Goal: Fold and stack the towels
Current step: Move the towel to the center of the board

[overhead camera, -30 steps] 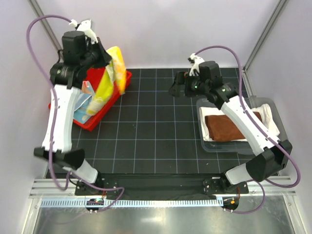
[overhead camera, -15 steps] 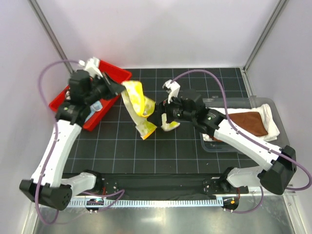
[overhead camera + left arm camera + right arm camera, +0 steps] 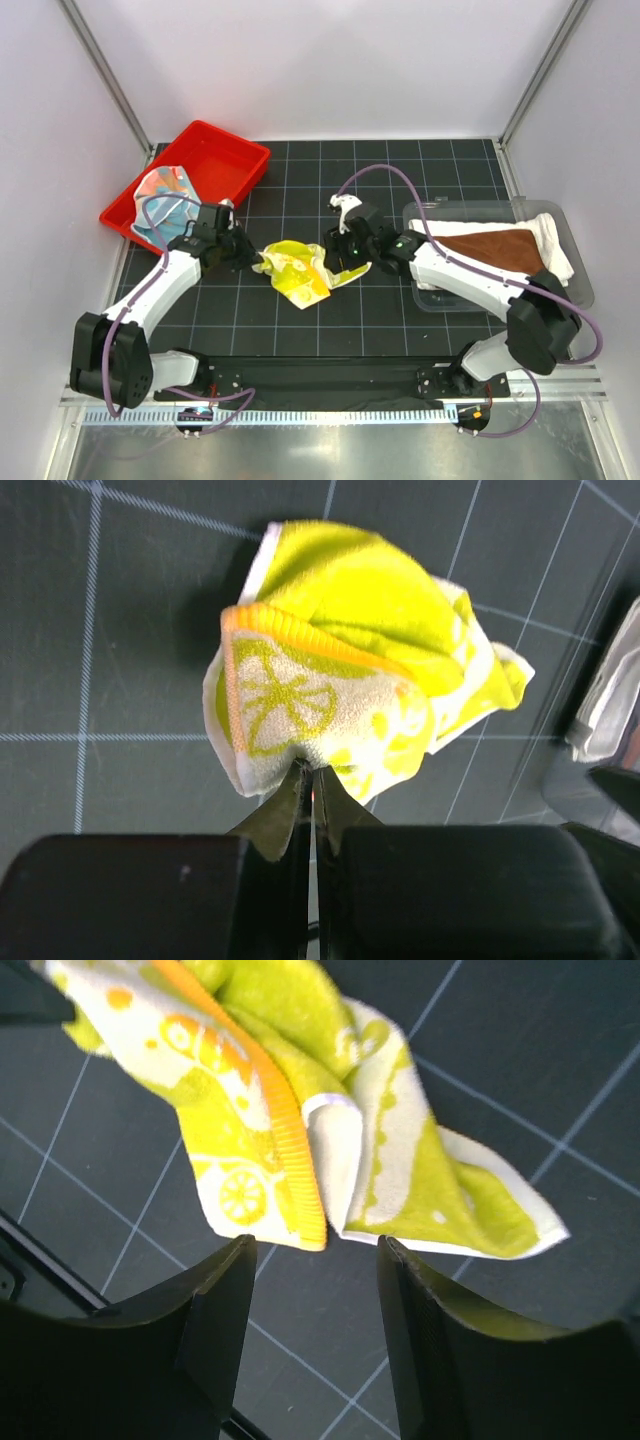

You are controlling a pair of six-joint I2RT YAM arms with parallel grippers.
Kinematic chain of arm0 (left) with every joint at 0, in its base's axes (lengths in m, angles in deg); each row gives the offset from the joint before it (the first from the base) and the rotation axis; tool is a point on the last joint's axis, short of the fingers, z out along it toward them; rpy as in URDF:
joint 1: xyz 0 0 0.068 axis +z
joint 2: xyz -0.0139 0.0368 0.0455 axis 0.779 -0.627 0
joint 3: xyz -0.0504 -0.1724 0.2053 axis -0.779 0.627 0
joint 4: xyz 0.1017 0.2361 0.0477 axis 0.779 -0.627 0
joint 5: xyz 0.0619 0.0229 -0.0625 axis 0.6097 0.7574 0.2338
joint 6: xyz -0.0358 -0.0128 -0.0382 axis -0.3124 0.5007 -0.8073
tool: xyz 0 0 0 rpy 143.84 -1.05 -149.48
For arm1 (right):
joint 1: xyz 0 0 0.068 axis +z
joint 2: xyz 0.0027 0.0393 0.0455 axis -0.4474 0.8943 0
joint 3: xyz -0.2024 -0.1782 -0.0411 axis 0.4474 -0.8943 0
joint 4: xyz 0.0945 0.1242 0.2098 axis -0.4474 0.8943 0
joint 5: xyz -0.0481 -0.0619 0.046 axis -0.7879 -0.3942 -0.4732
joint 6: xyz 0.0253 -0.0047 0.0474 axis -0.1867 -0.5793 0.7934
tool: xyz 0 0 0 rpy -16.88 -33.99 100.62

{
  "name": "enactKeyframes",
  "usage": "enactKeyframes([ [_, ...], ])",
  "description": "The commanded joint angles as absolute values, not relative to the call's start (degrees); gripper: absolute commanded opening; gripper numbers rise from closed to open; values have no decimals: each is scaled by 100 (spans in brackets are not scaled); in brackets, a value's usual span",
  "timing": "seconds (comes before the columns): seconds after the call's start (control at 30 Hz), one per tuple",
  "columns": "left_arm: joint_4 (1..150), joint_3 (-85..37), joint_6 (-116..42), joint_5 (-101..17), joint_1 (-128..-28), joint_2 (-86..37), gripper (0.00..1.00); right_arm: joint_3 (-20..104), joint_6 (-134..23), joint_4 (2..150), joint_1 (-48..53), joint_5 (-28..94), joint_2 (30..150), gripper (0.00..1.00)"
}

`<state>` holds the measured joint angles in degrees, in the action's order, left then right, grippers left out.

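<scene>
1. As the scene is viewed from above, the yellow-green towel (image 3: pixel 297 272) is found crumpled in a loose heap on the black gridded mat (image 3: pixel 330 180), near its middle and between the two grippers.
2. The left gripper (image 3: pixel 310 772) is closed on the towel's near edge. In the left wrist view, a white patch printed with a yellow-green pattern is pinched between two fingertips that almost meet.
3. An orange ribbed border is seen running along the top of that pinched patch, and plain yellow-green folds are bunched behind it.
4. The right gripper (image 3: pixel 315 1248) is held with its jaws apart, and nothing is clamped between them. In the right wrist view, the towel's orange-bordered edge and a white-hemmed fold are seen just beyond the gap.
5. Whether the right fingers touch the cloth cannot be told.
6. The light-blue towel (image 3: pixel 165 195) is bunched in the near left end of the red tray (image 3: pixel 225 160), which is set at the rear left of the mat.
7. The brown towel (image 3: pixel 490 250) is laid flat on the white towel (image 3: pixel 558 250) inside the clear bin (image 3: pixel 450 300) at the right.
</scene>
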<state>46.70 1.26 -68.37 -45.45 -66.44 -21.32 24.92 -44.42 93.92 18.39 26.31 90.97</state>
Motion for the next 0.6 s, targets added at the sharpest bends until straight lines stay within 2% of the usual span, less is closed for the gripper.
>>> enactKeyframes([
  [0.0,5015,-67,-6766,-4179,-6664,-2092,4,2471,-4320,8970,1886,3303,9419,57],
  [0.1,4927,73,-6670,-3994,-6664,-2083,4,2130,-4048,8751,1895,3717,9640,54],
  [0.23,4927,302,-6582,-3792,-6664,-2022,4,1523,-3740,7761,1895,3981,9763,54],
  [0.57,5006,434,-6582,-3827,-6672,-1855,4,1275,-3599,6896,2000,3693,10448,53],
])
